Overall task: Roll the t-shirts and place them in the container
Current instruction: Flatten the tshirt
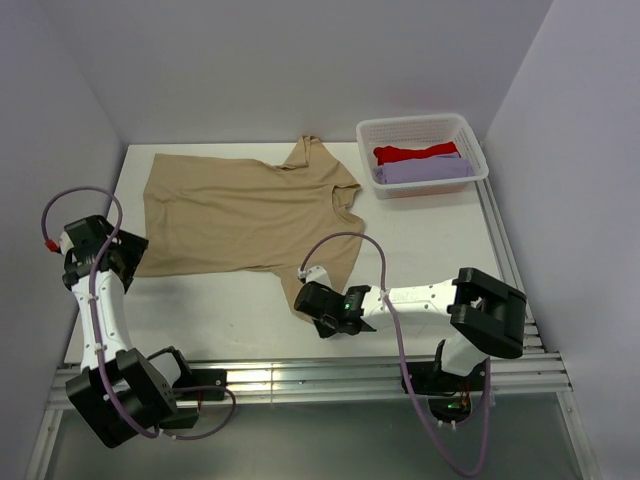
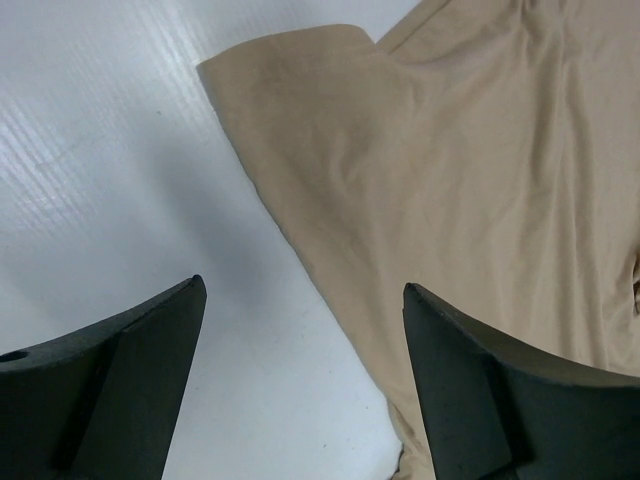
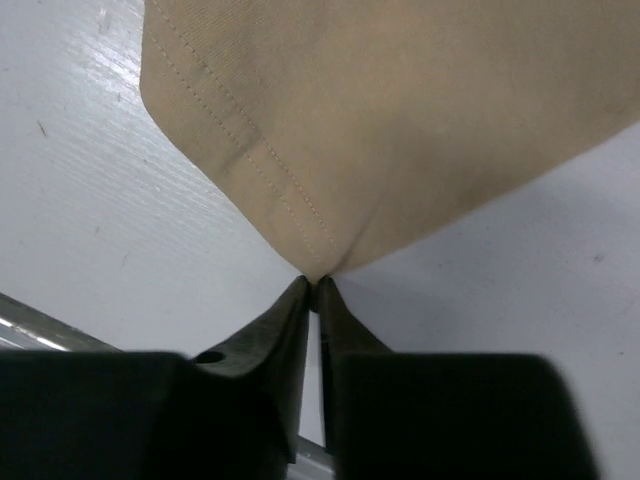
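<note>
Your right jaws are pinched almost shut on a stitched sleeve corner of the tan t-shirt [image 3: 400,120], low over the tabletop [image 1: 230,310]. Your left jaws stand wide apart, holding nothing, above the shirt's left edge. The shirt lies spread flat. A red t-shirt [image 1: 415,152] and a lavender t-shirt [image 1: 425,170] sit in the white basket [image 1: 420,122] at the far right corner.

Setting: a robotics laboratory test cell — not a home. Indicators: a left arm [image 1: 100,320] and a right arm [image 1: 420,298] mounted on extruded aluminium rails [image 1: 300,385] at the near edge; exposed purple cable [image 1: 345,237] looped along each; a white table [image 1: 420,250] boxed in by plain pale walls [image 1: 300,60]. Only a tan t-shirt [image 1: 240,210] and a white lattice basket [image 1: 420,122] are domestic.
</note>
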You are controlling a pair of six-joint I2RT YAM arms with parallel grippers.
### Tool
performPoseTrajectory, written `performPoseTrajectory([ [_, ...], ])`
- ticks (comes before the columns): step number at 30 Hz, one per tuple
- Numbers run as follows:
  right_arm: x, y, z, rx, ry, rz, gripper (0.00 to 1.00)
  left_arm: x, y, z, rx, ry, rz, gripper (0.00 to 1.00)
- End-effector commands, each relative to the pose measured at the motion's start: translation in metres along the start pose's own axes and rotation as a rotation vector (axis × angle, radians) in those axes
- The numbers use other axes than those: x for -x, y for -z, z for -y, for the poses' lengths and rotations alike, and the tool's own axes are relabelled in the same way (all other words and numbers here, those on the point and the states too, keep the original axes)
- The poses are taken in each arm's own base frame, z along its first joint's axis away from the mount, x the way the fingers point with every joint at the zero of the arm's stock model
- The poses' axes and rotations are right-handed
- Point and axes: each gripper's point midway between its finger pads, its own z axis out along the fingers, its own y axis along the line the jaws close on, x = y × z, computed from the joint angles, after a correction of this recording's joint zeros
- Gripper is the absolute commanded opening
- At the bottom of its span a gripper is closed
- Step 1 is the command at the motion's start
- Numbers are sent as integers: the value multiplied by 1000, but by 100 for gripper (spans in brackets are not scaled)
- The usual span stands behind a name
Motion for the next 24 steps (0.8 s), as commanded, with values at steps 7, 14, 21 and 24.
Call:
performPoseTrajectory([
  [7, 21, 11, -2, 13, -27, 85, 0, -3, -21, -32, 153, 204, 58, 78],
  [14, 16, 13, -5, 53, -27, 71, 0, 15, -45, -35, 234, 290, 107, 72],
  [21, 19, 21, -4, 63, -34, 86, 0, 40, -68, -41, 327, 268, 169, 65],
  [24, 18, 26, -5, 73, -42, 83, 0, 44, -81, -33, 298, 235, 165, 61],
])
